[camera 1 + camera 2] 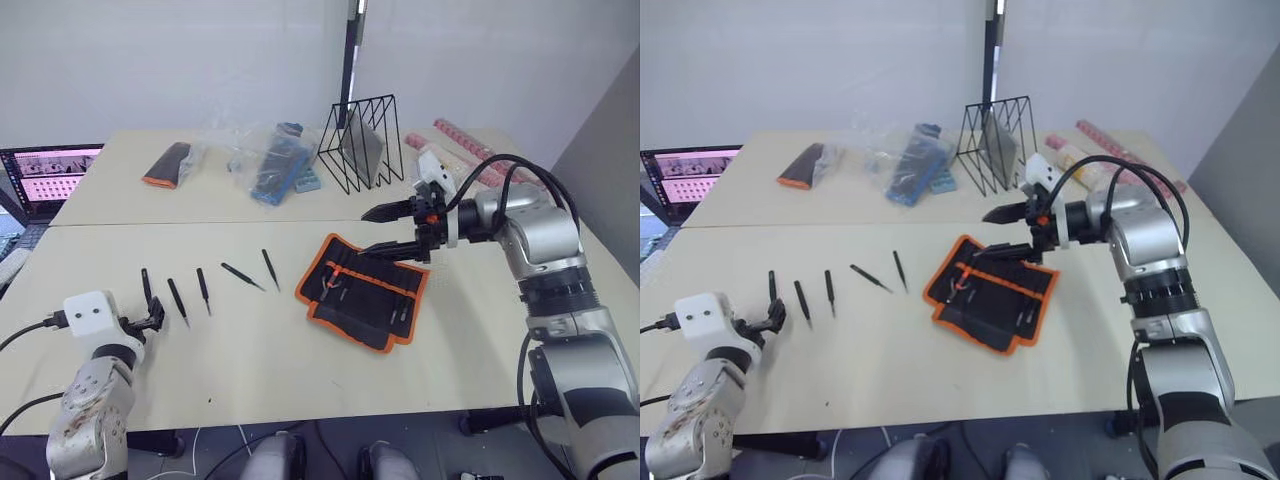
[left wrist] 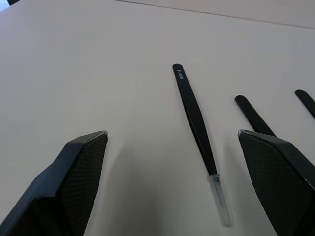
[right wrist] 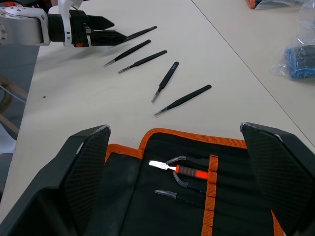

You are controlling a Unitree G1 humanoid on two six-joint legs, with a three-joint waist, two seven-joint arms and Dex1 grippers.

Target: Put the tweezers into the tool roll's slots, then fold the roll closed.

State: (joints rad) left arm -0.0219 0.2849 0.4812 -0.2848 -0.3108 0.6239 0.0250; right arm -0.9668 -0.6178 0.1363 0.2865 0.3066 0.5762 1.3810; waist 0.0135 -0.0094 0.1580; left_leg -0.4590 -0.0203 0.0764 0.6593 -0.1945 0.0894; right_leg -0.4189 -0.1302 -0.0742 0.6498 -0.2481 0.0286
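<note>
Several slim black tweezers lie in a row on the table, from the leftmost tweezers [image 1: 147,285] to the rightmost [image 1: 270,268]. My left gripper [image 1: 152,318] is open just in front of the leftmost one, and that tweezers [image 2: 196,120] lies between its fingers [image 2: 74,177], untouched. The tool roll [image 1: 365,290], black with orange binding, lies unfolded right of the row, with a red-handled tool [image 3: 189,172] in its slots. My right gripper [image 1: 365,232] hovers open over the roll's far edge, holding nothing.
On the far half of the table stand a black wire rack [image 1: 362,142], clear plastic bags with blue items [image 1: 275,160], a small black-and-orange pouch [image 1: 167,164] and pink rolls [image 1: 470,150]. A laptop [image 1: 50,175] sits off the table's left end.
</note>
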